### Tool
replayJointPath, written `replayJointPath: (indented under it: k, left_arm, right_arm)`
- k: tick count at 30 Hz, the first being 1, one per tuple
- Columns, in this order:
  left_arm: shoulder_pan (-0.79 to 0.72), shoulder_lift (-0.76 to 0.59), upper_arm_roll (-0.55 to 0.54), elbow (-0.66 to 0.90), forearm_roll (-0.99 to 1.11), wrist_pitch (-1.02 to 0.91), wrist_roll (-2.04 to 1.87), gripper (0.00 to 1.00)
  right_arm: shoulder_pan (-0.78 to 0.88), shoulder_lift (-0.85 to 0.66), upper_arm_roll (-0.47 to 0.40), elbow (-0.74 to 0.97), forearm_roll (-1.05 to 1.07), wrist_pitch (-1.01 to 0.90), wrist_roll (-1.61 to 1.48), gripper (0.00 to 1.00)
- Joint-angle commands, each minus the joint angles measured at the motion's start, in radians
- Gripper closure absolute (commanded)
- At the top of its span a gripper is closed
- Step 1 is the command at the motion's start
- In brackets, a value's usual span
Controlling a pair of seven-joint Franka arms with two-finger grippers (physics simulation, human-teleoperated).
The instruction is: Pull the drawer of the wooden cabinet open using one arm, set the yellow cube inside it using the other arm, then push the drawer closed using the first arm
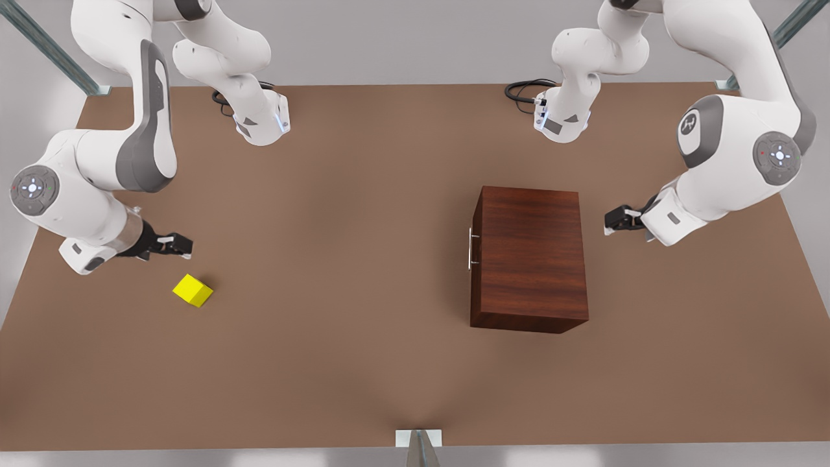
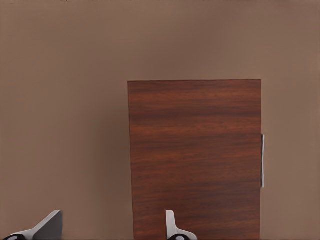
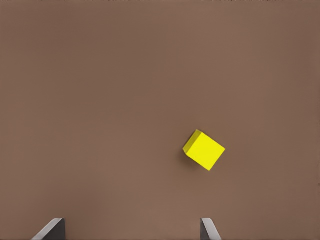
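The yellow cube (image 1: 192, 290) sits on the brown table (image 1: 363, 363) at the front view's left, turned at an angle to the table edges and well apart from the wooden cabinet (image 1: 530, 258), which stands at the front view's right. The cube looks small, rigid and light, with flat smooth faces, so a pinch across two opposite faces should hold it, provided the fingers are first turned to match its rotated stance; gripped across the corners it would likely twist out. The drawer (image 1: 474, 259) is fully closed, its front panel facing the front view's left and carrying a thin silver bar handle (image 1: 469, 248). That handle is the one sensible place to take hold, and being slim and smooth it probably calls for the fingers to close squarely around the bar before pulling straight out. The right gripper (image 1: 176, 244) hovers just beside the cube, its fingers (image 3: 50, 230) spread wide with nothing between them. The left gripper (image 1: 615, 219) hangs near the cabinet's back side, opposite the handle, its fingers (image 2: 47, 226) likewise wide apart and empty.
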Motion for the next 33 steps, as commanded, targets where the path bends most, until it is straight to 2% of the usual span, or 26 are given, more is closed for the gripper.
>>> replayJointPath:
  k: [1,5,7,8,10,12,14,21,28,33]
  left_arm:
    - [0.003,-0.001,-0.001,0.001,-0.003,0.063,-0.015,0.0]
    - [-0.087,0.014,-0.001,0.003,0.058,0.066,-0.015,0.0]
    - [-0.317,0.028,0.0,0.01,0.177,0.063,-0.2,0.0]
    - [-0.44,0.089,0.0,0.046,0.211,0.064,-0.423,0.0]
    - [-0.607,0.198,0.005,0.133,0.316,-0.009,-0.54,0.0]
    - [-0.664,0.304,0.005,0.162,0.32,-0.011,-0.605,0.0]
    - [-0.69,0.388,0.002,0.216,0.317,-0.012,-0.639,0.0]
    - [-0.715,0.436,0.031,0.231,0.363,-0.014,-0.714,0.0]
    - [-0.715,0.534,0.055,0.231,0.438,0.078,-0.78,0.0]
    - [-0.721,0.545,0.058,0.222,0.472,0.092,-0.817,0.0]
  right_arm:
    - [0.001,0.0,-0.001,0.0,-0.003,0.05,0.067,0.0]
    - [0.001,0.0,-0.001,0.002,-0.003,0.05,0.067,0.0]
    - [0.001,0.002,-0.001,0.002,-0.004,0.05,0.067,0.0]
    - [0.001,0.002,-0.001,0.002,-0.004,0.05,0.065,0.0]
    - [0.001,0.003,-0.001,0.002,-0.006,0.049,0.065,0.0]
    - [0.001,0.005,-0.001,0.003,-0.006,0.044,0.065,0.0]
    - [0.001,0.008,-0.001,0.005,-0.007,0.044,0.065,0.0]
    - [0.002,0.012,-0.001,0.006,-0.007,0.044,0.065,0.0]
    - [0.002,0.012,0.001,0.008,-0.007,0.044,0.065,0.0]
    - [0.002,0.012,0.001,0.008,-0.009,0.044,0.064,0.0]
